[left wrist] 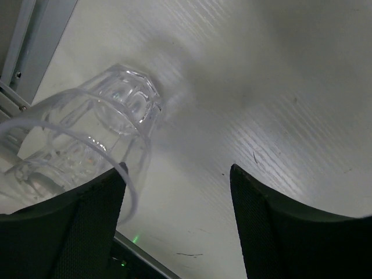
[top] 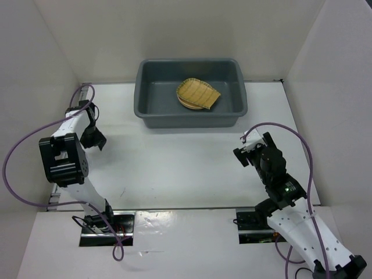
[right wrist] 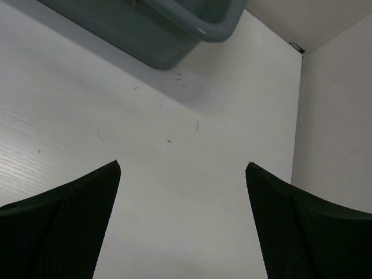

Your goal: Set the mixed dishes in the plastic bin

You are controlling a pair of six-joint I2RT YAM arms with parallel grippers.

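Black fingers of the left gripper stand spread wide, clutching nothing, and the clear glass cup sits upright on the white table, its rim right against the left-hand finger and its faceted base pointing down. Over to the right gripper, parted just as wide above the tabletop, nothing between its fingers, with a corner of the dark grey plastic bin up ahead. Inside that bin, at the far middle of the table, lies the yellow ribbed tray.
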